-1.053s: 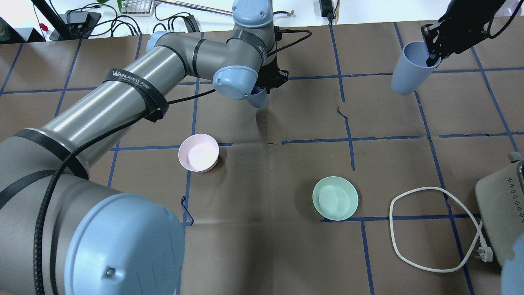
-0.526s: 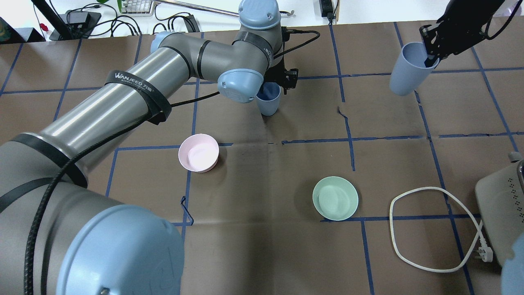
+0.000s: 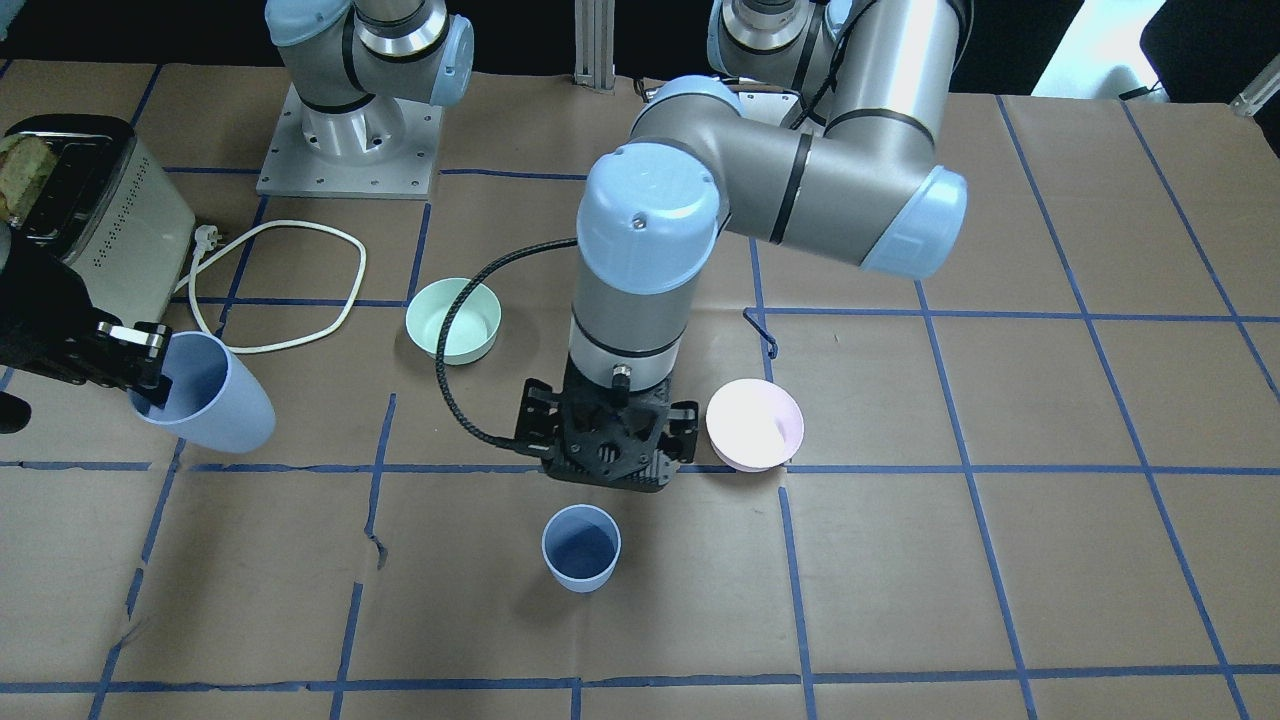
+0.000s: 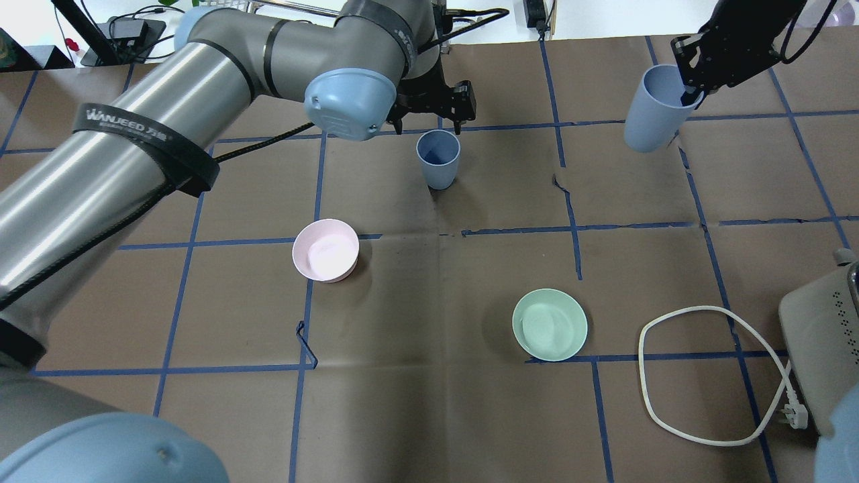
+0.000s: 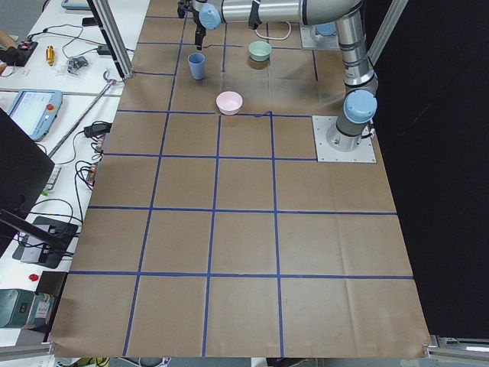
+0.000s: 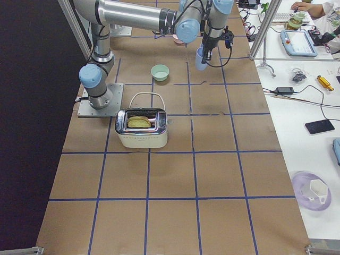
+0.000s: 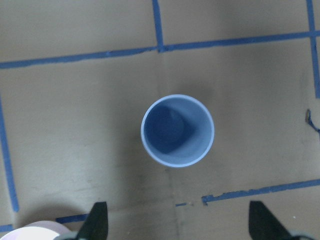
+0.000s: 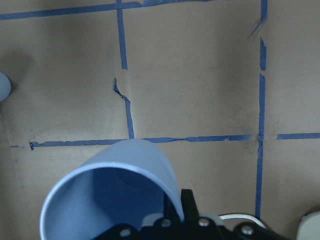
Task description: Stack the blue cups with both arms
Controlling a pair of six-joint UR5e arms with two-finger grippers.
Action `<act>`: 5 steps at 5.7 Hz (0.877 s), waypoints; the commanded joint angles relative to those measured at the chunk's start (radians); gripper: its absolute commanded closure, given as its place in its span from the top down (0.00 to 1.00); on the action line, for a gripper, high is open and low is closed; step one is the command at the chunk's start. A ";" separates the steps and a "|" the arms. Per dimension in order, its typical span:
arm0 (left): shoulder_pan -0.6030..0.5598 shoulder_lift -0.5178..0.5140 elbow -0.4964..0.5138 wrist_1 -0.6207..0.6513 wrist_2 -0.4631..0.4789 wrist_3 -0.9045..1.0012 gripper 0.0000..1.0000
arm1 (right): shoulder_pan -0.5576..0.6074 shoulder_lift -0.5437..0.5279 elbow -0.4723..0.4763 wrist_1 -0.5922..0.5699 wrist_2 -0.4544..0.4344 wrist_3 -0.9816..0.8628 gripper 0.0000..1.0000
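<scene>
The left arm point(image 4: 134, 154) reaches in from the left across the brown bench point(image 4: 429, 416), which is marked into squares with blue tape. Its left tool point(image 7: 180, 225) points straight down with its two fingers spread wide and nothing between them. In the wrist view the fingertips point(image 7: 97, 222) sit far apart at the lower edge, well clear of the cup.

Below that tool, the first blue cup point(image 4: 437, 159) stands upright on the bench with its mouth open to the top. It is free of any contact and sits just beside a crossing of tape lines.

Nearer the robot and a little to the left, a pale pink bowl point(image 4: 325, 249) rests on a tape line. Further right and nearer again, a mint-green bowl point(image 4: 549, 324) sits on the bench, well apart from both cups.

At the far right of the bench, the second blue cup point(image 4: 654, 107) hangs tilted, its mouth leaning up toward the right arm and its base angled down toward the middle of the bench. The right tool point(image 4: 692, 86) grips it by the rim, closed narrow on the wall with one finger inside the cup and the other outside. The two cups are well apart.

At the near right lie a looped white cable point(image 4: 711, 376) and a cream toaster point(image 4: 822, 349).
</scene>
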 commanded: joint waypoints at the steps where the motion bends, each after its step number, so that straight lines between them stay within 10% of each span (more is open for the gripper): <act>1: 0.078 0.200 -0.079 -0.151 -0.004 0.059 0.99 | 0.089 0.003 -0.002 -0.026 -0.002 0.113 0.10; 5: 0.271 0.359 -0.136 -0.392 0.010 0.186 0.99 | 0.384 0.149 -0.109 -0.164 -0.002 0.573 0.10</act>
